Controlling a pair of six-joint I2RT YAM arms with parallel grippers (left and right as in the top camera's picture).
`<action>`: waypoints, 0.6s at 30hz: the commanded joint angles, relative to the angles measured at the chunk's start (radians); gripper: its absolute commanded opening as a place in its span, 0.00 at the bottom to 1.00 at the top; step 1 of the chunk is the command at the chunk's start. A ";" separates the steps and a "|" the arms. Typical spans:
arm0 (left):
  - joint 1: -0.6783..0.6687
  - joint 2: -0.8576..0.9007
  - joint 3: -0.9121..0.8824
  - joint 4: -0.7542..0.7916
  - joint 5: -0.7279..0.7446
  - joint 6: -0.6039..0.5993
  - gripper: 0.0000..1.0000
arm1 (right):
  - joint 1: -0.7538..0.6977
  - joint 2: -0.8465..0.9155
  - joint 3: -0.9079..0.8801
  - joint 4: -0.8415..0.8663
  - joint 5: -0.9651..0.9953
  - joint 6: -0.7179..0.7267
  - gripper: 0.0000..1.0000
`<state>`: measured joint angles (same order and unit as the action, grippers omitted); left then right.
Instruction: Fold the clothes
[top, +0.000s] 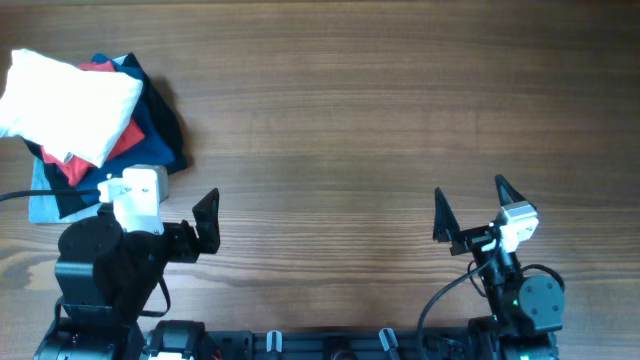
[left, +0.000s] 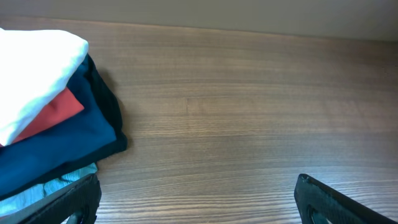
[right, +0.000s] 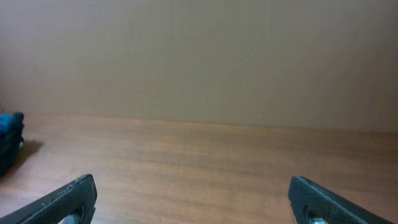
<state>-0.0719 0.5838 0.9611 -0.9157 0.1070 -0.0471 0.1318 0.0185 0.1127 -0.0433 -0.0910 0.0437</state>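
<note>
Resting on top of a pile of coloured clothes (top: 140, 130) at the worktop's (top: 380, 110) far left corner, the white T-shirt (top: 65, 105) is already folded; left fingers (top: 205, 222) and right fingers (top: 470, 210) spread wide, empty, leaving the middle free.

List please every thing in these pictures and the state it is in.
white T-shirt: folded, on top of the pile
red T-shirt: folded, under the white one
dark blue garment: folded, under the red one
left gripper: fingers open, empty
right gripper: fingers open, empty
</note>
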 joint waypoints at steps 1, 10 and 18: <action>0.002 -0.005 -0.004 0.002 0.016 -0.013 1.00 | -0.002 -0.015 -0.076 0.124 -0.006 -0.022 1.00; 0.002 -0.005 -0.004 0.002 0.016 -0.013 1.00 | -0.002 -0.016 -0.107 0.046 0.008 -0.041 1.00; 0.002 -0.005 -0.004 0.002 0.016 -0.013 1.00 | -0.001 -0.013 -0.108 0.047 0.008 -0.041 1.00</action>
<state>-0.0719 0.5838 0.9611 -0.9157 0.1070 -0.0471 0.1318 0.0174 0.0067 0.0006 -0.0891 0.0128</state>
